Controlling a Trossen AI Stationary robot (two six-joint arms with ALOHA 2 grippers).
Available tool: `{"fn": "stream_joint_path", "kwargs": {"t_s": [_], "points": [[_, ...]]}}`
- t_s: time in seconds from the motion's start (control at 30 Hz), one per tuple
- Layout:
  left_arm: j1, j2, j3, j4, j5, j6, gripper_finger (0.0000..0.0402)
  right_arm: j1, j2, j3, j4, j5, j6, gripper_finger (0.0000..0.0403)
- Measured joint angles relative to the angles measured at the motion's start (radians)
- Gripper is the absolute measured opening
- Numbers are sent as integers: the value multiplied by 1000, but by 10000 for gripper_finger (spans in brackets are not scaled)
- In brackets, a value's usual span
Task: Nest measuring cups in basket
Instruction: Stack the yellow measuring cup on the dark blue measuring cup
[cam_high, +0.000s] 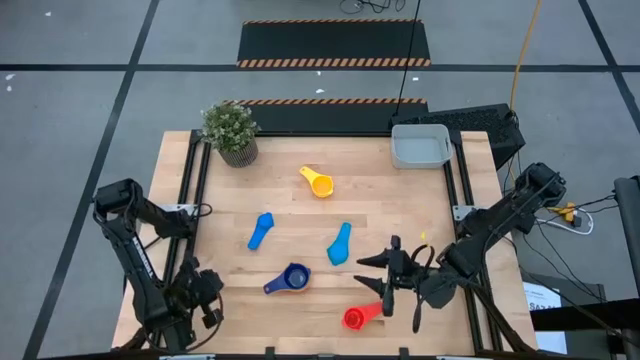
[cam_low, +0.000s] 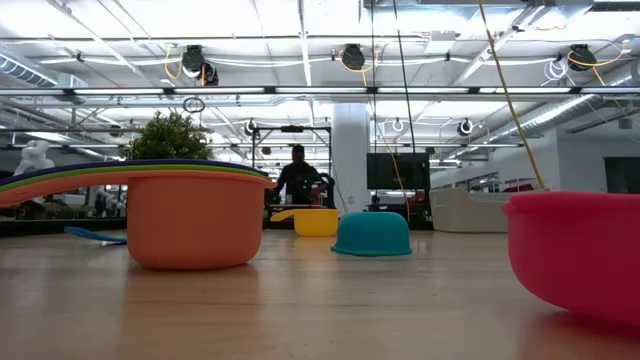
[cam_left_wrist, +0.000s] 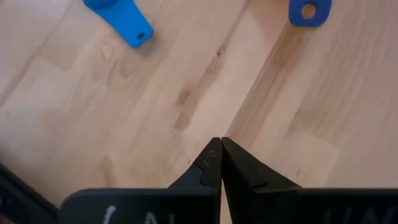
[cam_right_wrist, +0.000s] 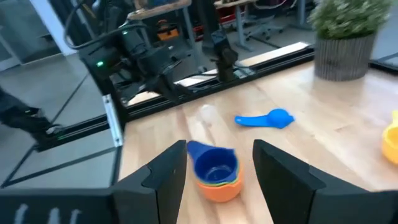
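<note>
Several cups lie loose on the table; the basket at the far right corner holds none. A dark blue stack is begun. The right tool, fingers apart and empty, hovers by the teal cup, likely next: lower, close, carry to the stack. The left tool, fingers together, waits at the near left corner.
</note>
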Motion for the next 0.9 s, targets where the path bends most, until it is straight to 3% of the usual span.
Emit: {"fn": "stream_joint_path", "kwargs": {"t_s": [0.23,0.47,0.73,0.9], "points": [[1,0,0,-27,-6,-18,44,-2,36,0,29,45,5,180],[63,0,0,-169,-4,-74,62,-50,87,0,44,58,-184,180],[208,1,-1,-177,-25,165,63,-128,123,0,-37,6,-460,180],[299,1,-1,-175,-181,303,63,-167,123,0,-129,8,-534,180]]}}
